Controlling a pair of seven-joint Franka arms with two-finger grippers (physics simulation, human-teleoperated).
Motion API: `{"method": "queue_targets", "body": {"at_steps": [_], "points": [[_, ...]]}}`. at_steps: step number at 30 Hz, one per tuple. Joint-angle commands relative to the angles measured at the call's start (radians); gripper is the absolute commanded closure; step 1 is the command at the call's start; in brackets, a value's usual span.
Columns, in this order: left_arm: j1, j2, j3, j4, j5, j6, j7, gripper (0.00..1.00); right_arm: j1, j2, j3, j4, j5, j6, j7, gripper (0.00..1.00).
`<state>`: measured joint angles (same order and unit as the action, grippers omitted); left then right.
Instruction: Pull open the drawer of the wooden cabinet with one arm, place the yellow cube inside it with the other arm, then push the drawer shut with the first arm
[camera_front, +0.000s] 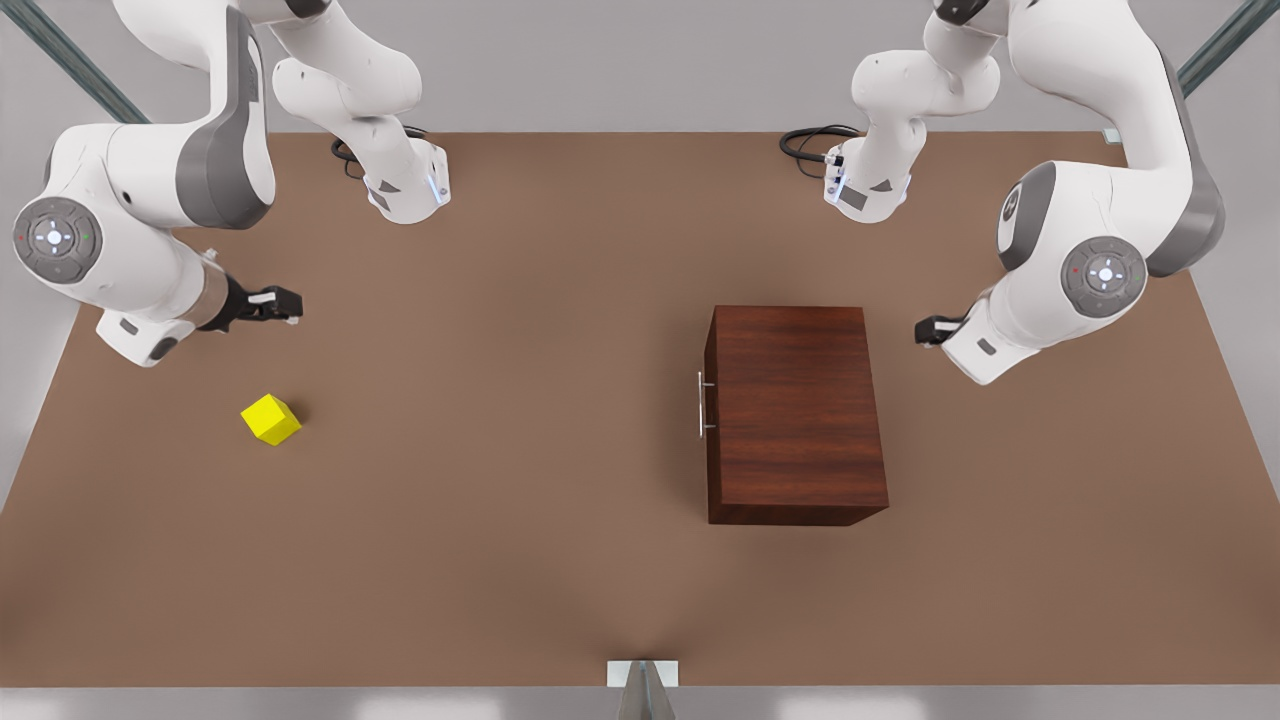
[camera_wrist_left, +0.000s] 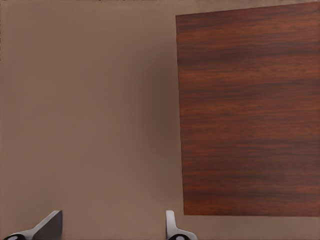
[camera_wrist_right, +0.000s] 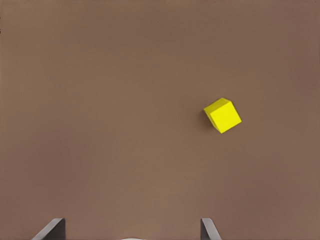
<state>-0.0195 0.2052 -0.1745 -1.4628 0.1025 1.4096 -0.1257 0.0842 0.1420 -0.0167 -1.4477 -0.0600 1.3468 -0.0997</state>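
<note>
Starting from the front view's left, nothing of the task was yet done. At mid-left of that frame the right gripper (camera_front: 290, 303) hung over the bare brown table (camera_front: 500, 560), holding nothing; in the right wrist view its two fingertips (camera_wrist_right: 50, 229) stood wide apart. Just below it in the front view, apart from it, the small bright yellow plain-faced cube (camera_front: 271, 419) sat on the table, turned corner-on; the right wrist view showed it (camera_wrist_right: 223, 115) untouched, right of centre. Right of the front view's centre stood the boxy dark reddish-brown wooden cabinet (camera_front: 795, 415), its shallow drawer judged fully shut, with the thin silver bar handle (camera_front: 703, 404) close against the cabinet's left face. At mid-right the left gripper (camera_front: 922, 331) waited near the cabinet's upper right corner, not touching it; in the left wrist view its fingertips (camera_wrist_left: 50, 225) were spread and empty, the cabinet top (camera_wrist_left: 250, 110) at the frame's right. Pulling the drawer, placing the cube and pushing shut all remained. No brand, label or readable writing appeared anywhere.
</note>
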Motion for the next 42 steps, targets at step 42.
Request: {"method": "queue_targets", "body": {"at_steps": [42], "points": [[-0.728,0.757,0.118,0.576,0.217,0.157,-0.848,0.0,-0.314,0.341,-0.049,-0.471,0.065,0.951,-1.008,0.0]]}}
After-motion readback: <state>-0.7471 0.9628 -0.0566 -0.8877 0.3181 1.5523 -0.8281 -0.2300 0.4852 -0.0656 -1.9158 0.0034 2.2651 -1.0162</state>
